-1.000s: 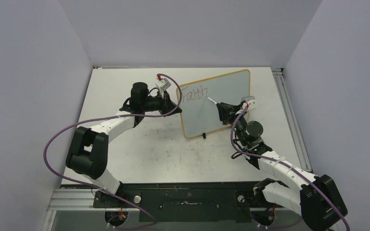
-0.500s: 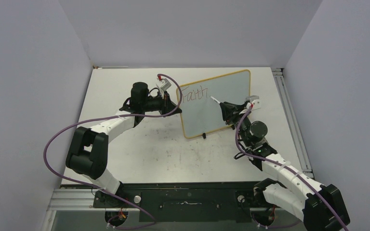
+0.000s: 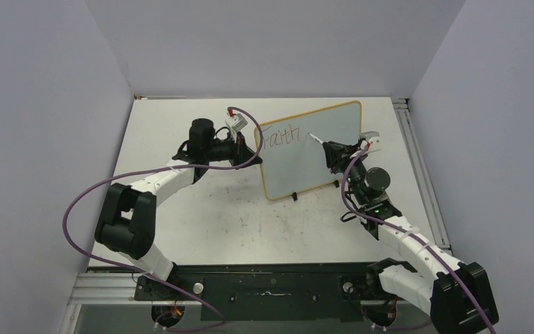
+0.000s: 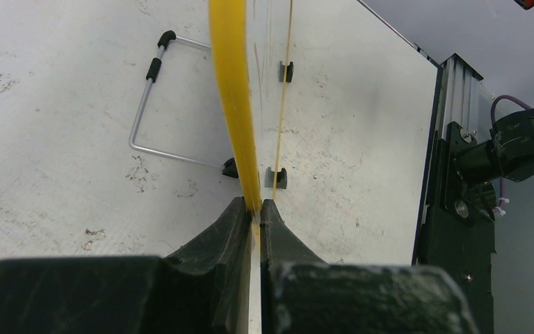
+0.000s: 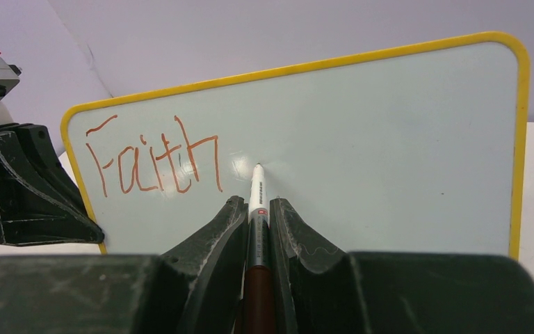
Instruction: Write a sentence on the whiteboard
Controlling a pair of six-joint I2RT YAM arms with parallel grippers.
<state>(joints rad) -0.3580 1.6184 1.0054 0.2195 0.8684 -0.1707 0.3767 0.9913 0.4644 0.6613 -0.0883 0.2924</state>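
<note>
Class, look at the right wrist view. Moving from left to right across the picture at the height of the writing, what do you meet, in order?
left gripper → written word "Faith" → marker → bare whiteboard → yellow frame at its right edge.

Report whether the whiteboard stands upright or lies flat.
Upright: the yellow-framed rectangular whiteboard stands on its black feet, edge clamped by the left gripper.

White table (image 3: 215, 223) closed in by plain pale walls (image 3: 264, 49).
The table top is scuffed, with small grey marks. The walls stand behind and at both sides. An aluminium rail (image 3: 418, 160) runs along the right edge, a black plate (image 3: 271, 285) along the near edge. The light is even.
</note>
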